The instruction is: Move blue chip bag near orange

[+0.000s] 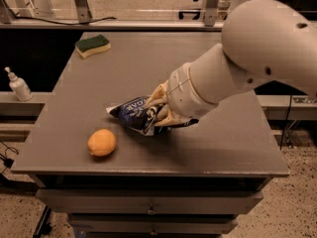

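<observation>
The blue chip bag [134, 112], crinkled navy foil with white lettering, is held just above the grey table top, near its front middle. My gripper [161, 111] is shut on the bag's right half, its pale fingers wrapped over the foil. The big white arm reaches in from the upper right. The orange [102, 142] lies on the table near the front left edge, a short gap to the lower left of the bag's tip. Bag and orange are apart.
A green-and-yellow sponge [92, 45] lies at the table's [228, 148] back left. A white pump bottle [19, 85] stands on a lower shelf to the left. Drawers sit under the table front. Metal frame legs stand behind the table.
</observation>
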Motion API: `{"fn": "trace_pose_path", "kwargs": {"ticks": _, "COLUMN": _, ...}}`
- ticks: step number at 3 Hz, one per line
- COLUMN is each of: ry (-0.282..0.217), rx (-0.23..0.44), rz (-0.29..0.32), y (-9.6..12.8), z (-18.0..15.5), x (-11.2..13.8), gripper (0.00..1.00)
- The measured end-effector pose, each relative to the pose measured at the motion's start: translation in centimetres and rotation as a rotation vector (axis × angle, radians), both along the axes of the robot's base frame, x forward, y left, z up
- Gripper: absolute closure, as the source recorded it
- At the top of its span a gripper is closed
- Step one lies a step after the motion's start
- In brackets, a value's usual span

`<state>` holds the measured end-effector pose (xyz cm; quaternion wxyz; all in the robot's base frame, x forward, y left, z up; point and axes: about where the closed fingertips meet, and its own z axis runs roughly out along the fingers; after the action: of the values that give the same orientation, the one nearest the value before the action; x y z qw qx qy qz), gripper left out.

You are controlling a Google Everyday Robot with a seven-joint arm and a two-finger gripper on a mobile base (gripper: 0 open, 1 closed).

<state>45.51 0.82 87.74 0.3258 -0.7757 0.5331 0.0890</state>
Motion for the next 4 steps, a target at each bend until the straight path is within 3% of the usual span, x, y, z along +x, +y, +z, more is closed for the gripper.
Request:
{"fn": "trace_pose_path", "kwargs": {"ticks": 1, "ry": 0.023, "rx": 0.008, "rz": -0.001, "y": 0.3, "z": -1.0, "x": -1.4, "gripper": 0.84}}
{"fn": "trace_pose_path", "kwargs": {"ticks": 4, "ry": 0.069, "rx": 0.023, "rz": -0.015, "y": 1.4, "z": -3.1, "x": -3.2, "gripper": 0.13}}
